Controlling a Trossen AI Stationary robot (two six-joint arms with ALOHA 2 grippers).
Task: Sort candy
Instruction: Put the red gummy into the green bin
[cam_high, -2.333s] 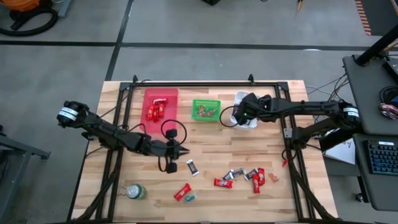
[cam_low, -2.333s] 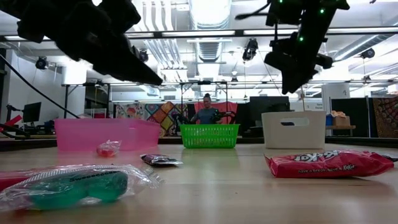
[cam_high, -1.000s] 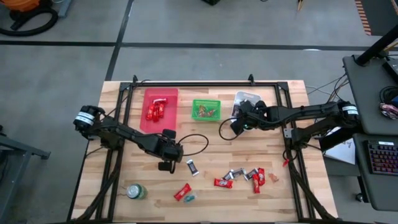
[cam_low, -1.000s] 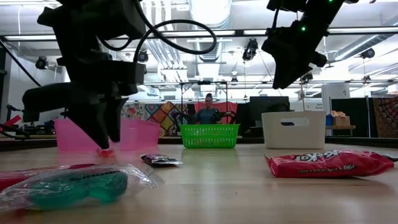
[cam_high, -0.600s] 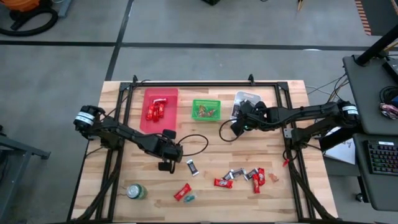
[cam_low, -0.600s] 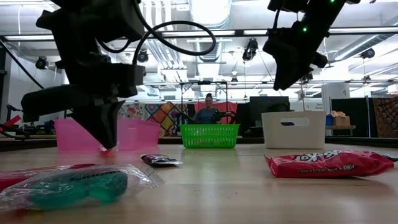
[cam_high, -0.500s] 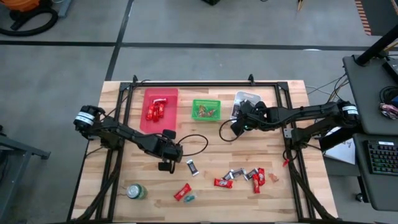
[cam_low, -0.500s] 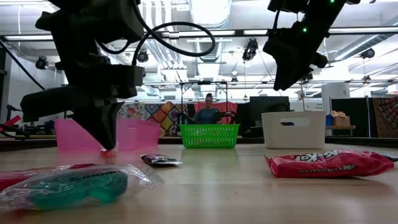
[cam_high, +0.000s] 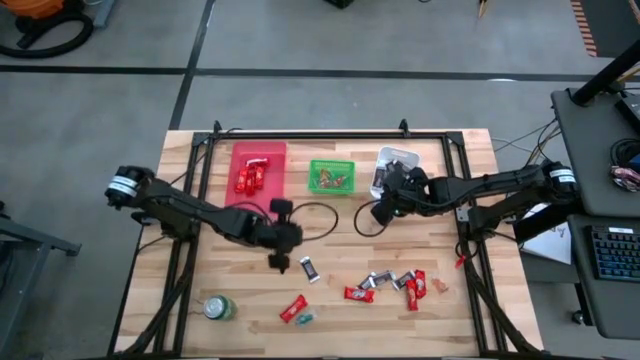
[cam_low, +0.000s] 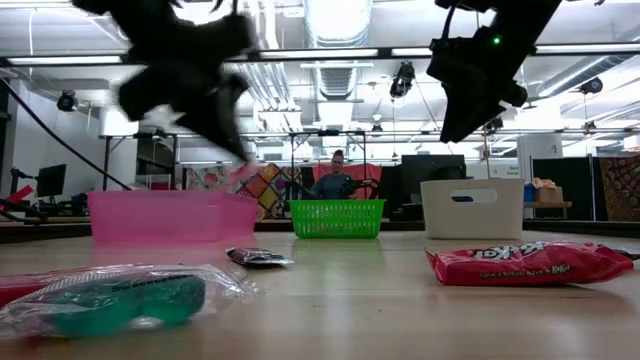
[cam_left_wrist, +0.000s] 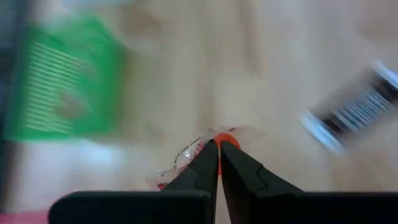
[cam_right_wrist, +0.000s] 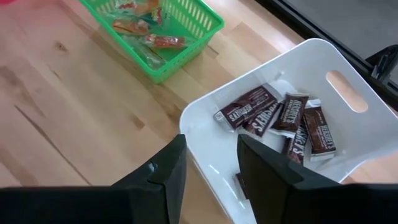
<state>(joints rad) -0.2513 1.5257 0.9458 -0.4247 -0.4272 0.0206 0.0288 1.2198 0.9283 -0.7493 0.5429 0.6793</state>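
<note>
My left gripper is shut on a small red sweet in a clear wrapper, above the table's middle; the low view shows it blurred, well above the tabletop. Below it a dark candy with a barcode lies flat on the wood. My right gripper hangs open and empty over the near rim of the white bin, which holds several dark brown bars. More candy lies loose toward the near edge. My left gripper pinches the small sweet between its two fingertips, by the clear wrapper beside the red centre. A twisted wrapper tail sticks out to one side. The fingers slant downward. The sweet is lifted clear of the table.
Along the far side stand a pink bin with red bars, a green basket with small sweets and the white bin. A round green can and red candies lie near the front edge. A person sits beyond the table.
My left gripper has shut on the small red sweet that lay on the table in front of the pink bin, then risen and tipped less steeply. The sweet has left the tabletop with it. My right gripper has moved back a little toward the near edge.
</note>
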